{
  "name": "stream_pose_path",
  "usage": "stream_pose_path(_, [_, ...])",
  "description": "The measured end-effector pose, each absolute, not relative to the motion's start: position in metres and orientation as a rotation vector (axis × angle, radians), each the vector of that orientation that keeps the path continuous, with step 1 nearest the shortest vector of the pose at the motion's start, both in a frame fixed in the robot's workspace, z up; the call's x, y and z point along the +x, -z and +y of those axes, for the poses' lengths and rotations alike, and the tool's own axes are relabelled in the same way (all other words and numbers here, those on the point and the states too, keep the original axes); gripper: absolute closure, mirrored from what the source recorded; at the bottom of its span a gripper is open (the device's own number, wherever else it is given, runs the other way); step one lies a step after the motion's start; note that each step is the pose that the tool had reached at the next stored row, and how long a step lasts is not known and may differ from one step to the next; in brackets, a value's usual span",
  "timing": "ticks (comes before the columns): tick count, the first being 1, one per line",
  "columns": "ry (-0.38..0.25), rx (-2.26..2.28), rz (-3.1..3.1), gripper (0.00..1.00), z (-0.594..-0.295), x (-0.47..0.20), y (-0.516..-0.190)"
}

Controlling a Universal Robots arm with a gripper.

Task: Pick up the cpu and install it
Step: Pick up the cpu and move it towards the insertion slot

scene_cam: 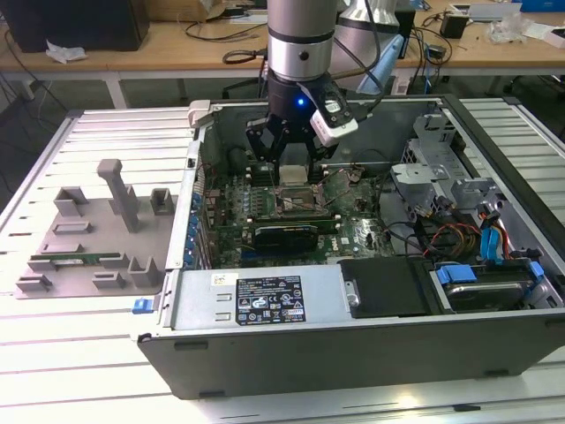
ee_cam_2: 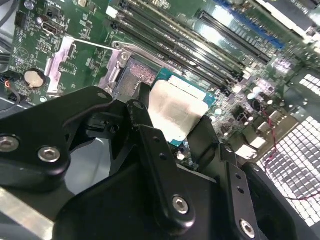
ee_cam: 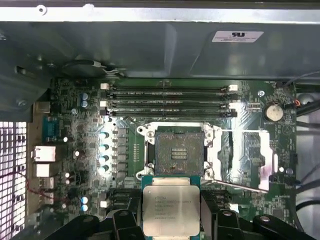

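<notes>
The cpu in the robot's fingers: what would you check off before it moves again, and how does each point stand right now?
1. Grip: the cpu is clamped between the fingers: ok.
2. The socket is empty, with its contacts bare: ok.
3. The metal hold-down frame is swung open beside the socket: ok.
4. The cpu's edges run parallel to the socket's in the first wrist view: ok.
5. The cpu is centred over the socket: cannot tell, as its height and offset do not show.
6. The corner marks on cpu and socket match: cannot tell.
</notes>
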State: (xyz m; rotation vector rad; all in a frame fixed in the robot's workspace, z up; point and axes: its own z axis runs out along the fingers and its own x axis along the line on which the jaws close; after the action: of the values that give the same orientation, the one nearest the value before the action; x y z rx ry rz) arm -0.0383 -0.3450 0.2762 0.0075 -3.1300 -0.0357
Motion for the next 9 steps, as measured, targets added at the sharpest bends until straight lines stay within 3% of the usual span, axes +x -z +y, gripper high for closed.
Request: stream_pose_path(9, [0.036,0.008,-3.127,0.45,-0.334,-0.033,-0.259])
